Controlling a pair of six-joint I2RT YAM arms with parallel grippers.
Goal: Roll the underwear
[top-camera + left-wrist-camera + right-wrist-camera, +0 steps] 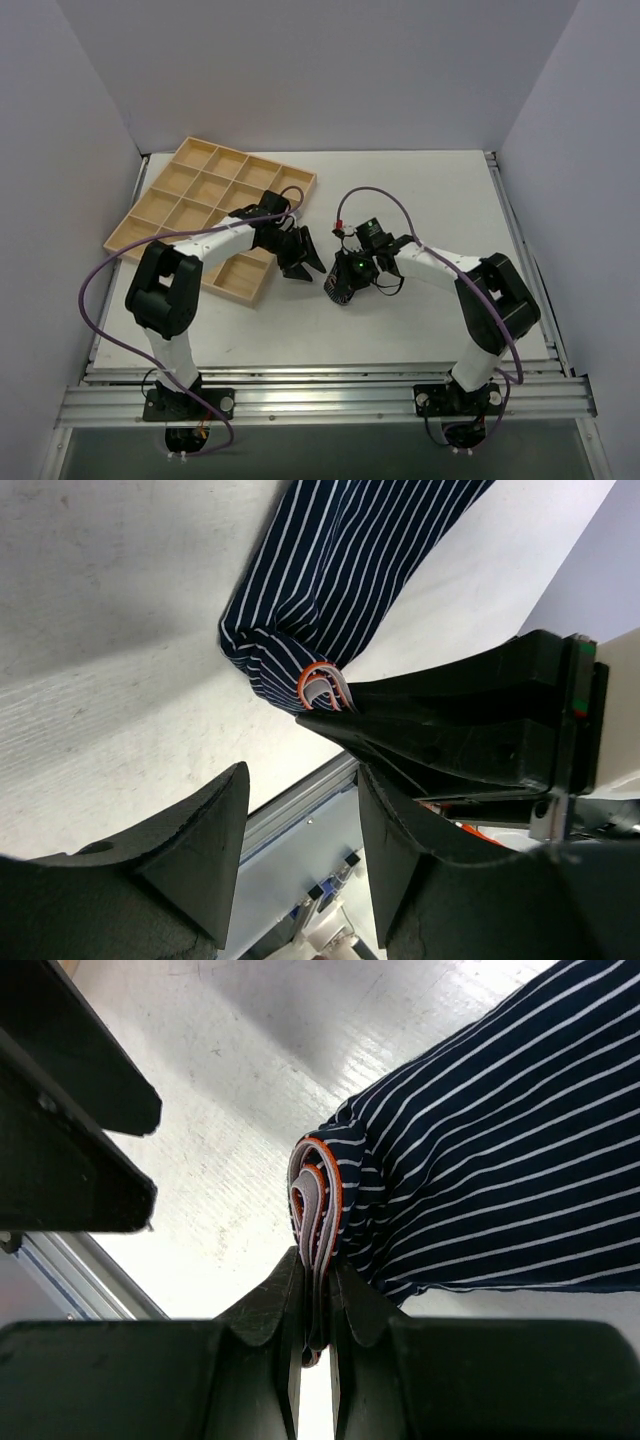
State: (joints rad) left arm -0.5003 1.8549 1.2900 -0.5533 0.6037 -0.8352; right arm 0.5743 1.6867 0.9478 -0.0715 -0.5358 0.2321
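Pinching the underwear by its waistband, right gripper might lose the roll if cloth slips; left gripper hangs just beside it, jaws apart.

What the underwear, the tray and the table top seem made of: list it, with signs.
The underwear: soft matt cloth, navy with thin white stripes; it folds and creases.
The tray: tan, matt, plastic or light wood, unclear which; thin even dividers.
The table top: hard white sheet, faint sheen, fine scuffs; perhaps laminate.
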